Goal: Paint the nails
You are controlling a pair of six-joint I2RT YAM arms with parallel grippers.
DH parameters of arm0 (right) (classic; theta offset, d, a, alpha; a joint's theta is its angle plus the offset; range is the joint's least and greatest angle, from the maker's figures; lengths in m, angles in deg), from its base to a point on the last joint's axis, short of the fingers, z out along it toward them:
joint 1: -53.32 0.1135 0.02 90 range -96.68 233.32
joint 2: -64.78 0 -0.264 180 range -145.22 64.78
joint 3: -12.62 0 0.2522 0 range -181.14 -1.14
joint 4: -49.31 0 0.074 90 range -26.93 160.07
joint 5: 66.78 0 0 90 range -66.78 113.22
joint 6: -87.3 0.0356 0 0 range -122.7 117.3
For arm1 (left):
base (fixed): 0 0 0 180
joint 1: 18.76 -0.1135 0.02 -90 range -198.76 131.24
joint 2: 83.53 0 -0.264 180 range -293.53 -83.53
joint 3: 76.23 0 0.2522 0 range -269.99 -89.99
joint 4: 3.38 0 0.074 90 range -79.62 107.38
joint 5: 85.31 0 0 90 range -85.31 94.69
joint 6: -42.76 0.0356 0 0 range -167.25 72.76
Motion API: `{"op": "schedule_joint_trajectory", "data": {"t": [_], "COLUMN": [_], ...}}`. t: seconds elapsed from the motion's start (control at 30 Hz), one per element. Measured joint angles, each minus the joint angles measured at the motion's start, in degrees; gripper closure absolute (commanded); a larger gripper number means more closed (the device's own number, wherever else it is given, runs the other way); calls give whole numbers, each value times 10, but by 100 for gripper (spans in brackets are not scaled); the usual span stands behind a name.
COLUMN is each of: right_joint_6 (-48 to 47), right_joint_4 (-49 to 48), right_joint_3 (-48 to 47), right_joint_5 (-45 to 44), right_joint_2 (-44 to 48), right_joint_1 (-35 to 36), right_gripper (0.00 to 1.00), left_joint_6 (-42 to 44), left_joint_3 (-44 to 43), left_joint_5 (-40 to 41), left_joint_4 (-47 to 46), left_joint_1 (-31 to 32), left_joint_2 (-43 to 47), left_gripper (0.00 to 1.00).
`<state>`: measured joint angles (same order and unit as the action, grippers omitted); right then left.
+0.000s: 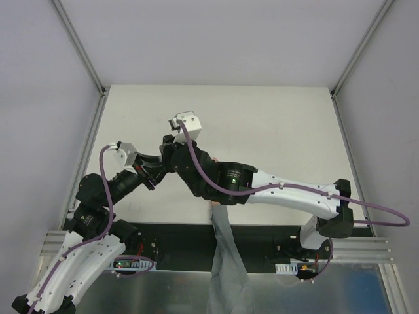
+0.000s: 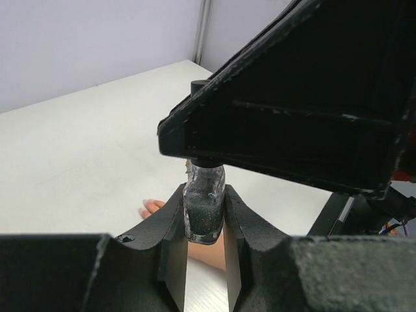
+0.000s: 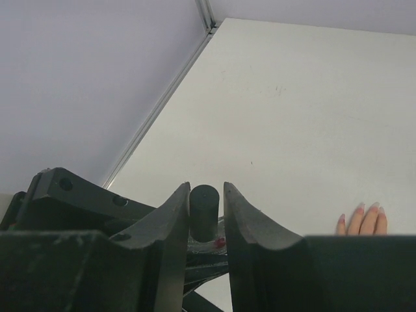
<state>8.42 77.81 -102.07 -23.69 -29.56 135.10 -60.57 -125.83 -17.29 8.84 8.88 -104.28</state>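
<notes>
At the bottom centre of the left wrist view, the left gripper [image 2: 205, 242] clamps a dark bottle [image 2: 204, 209]. The right gripper [image 3: 205, 195] pinches its black cap [image 3: 204, 212]. Beyond, the mannequin hand [image 3: 363, 221] is cut off at lower right, its nails [image 3: 374, 207] clearly visible. From above, the right arm [image 1: 262, 183] hides it, leaving only the grey sleeve [image 1: 226, 261].
</notes>
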Motion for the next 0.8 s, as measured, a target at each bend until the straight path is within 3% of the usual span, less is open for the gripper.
{"op": "schedule_joint_trajectory", "data": {"t": [0.1,0.27,0.53,0.63,0.8], "right_joint_6": [6,15,5,-19,11], "right_joint_4": [0,-4,-33,-125,-353], "right_joint_3": [0,0,38,150,366], "right_joint_5": [13,35,110,211,525], "right_joint_2": [-5,-8,7,66,174], "right_joint_1": [-6,-17,-44,-73,-168], "right_gripper": [74,100,100,100,100], "left_joint_6": [-2,-4,-18,-39,-92], "left_joint_3": [0,0,0,-1,-5], "left_joint_5": [0,0,-6,-42,-144], "left_joint_4": [0,1,14,20,7], "left_joint_1": [0,0,-6,-7,-6], "left_joint_2": [0,-1,-9,-28,-57], "left_gripper": [100,100,100,100,100]}}
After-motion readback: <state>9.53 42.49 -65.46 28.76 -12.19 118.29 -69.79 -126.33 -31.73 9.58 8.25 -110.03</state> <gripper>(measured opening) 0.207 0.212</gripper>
